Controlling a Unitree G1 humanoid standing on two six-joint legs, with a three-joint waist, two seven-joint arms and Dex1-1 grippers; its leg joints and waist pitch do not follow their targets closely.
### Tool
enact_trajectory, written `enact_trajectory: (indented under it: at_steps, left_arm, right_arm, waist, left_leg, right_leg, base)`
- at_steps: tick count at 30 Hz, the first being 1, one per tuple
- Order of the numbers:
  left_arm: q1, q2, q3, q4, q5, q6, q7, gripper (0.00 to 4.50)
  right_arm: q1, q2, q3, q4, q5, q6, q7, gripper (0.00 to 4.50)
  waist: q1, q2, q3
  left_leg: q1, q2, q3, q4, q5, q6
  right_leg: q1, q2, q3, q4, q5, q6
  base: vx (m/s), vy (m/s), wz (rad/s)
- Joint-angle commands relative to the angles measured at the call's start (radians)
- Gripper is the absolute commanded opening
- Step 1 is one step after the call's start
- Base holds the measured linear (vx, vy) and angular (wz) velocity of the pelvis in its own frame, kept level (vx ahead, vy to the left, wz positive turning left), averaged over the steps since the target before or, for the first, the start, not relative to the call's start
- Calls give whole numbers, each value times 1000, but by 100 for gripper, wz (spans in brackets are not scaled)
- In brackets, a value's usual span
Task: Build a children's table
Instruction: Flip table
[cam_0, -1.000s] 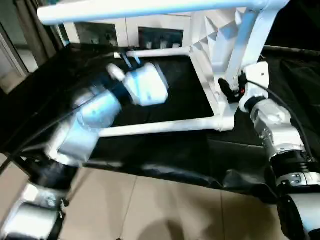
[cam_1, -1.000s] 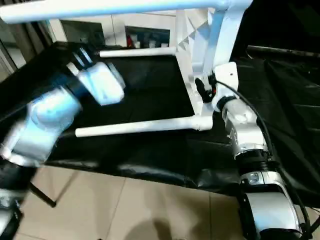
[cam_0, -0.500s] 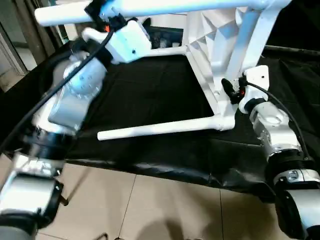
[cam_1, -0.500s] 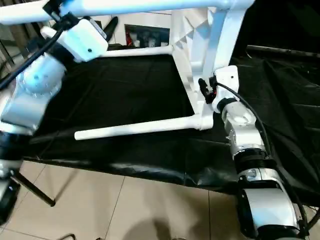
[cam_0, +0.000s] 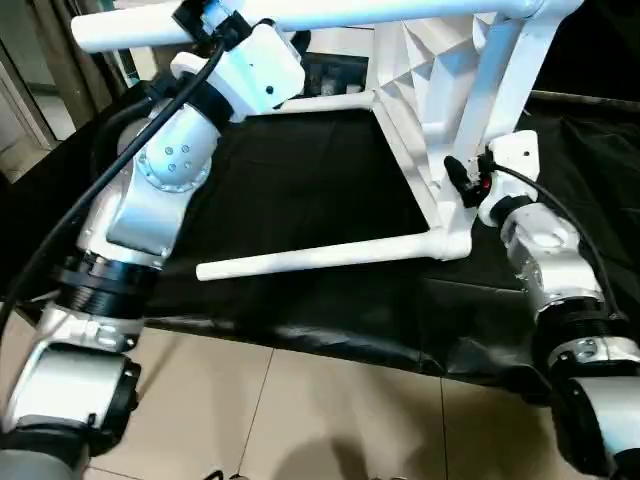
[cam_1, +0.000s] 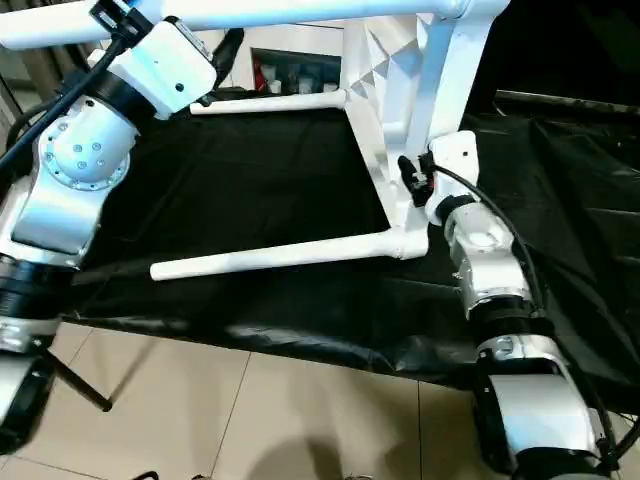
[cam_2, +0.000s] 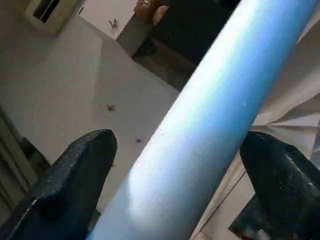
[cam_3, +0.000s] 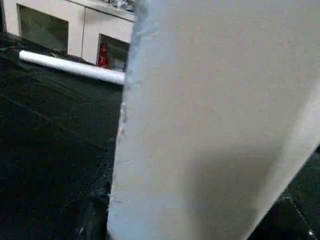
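Tabletop (cam_0: 440, 110) on edge, legs (cam_0: 320, 257) horiz., leftward

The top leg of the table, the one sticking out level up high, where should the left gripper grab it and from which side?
Grip the top leg on its bare round shaft near the free end, coming from below. It runs level, and the left gripper's open fingers already straddle it crosswise, so closing there should clamp squarely.

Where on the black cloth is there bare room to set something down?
Open cloth lies between the far leg and the near leg, left of the tabletop. A narrower strip runs between the near leg and the cloth's front edge. It is crowded by the tabletop and right gripper.
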Motion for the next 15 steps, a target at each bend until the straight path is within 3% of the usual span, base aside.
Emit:
enact_trajectory:
  at_steps: [1,6,8,9,15]
  left_arm:
    - [15,-11,11,5,-30,26,-19,412]
    - [8,-22,9,7,-45,28,-28,363]
    - [6,-23,10,7,-43,31,-27,347]
    - [3,-26,18,9,-46,45,-27,342]
    - [-3,-17,31,32,-38,108,-30,311]
  right_arm:
    - [-72,-52,25,-31,-62,-46,20,202]
    - [-153,-128,28,-11,-103,-55,34,202]
    - [-165,-143,39,-7,-119,-60,40,202]
    - [-184,-164,54,1,-140,-69,50,202]
    - [-268,-235,106,45,-206,-103,82,202]
  waist:
    - [9,-13,-82]
    - [15,-17,-84]
    - [25,-16,-83]
    - [28,-11,-82]
    - [35,-8,-81]
  left_leg:
    - [0,-1,12,-57,-37,84]
    - [-4,-3,15,-49,-9,119]
    - [-4,-3,16,-47,1,130]
    - [-5,-2,16,-47,4,130]
    - [0,1,17,-46,-27,122]
  right_leg:
    - [82,-14,8,-44,19,-304]
    - [82,-12,8,-41,45,-310]
    - [81,-13,9,-41,31,-308]
    - [80,-13,9,-40,28,-306]
    - [72,-10,7,-45,-19,-307]
  base:
    - [0,0,0]
    - [0,0,0]
    - [0,0,0]
    - [0,0,0]
    - [0,0,0]
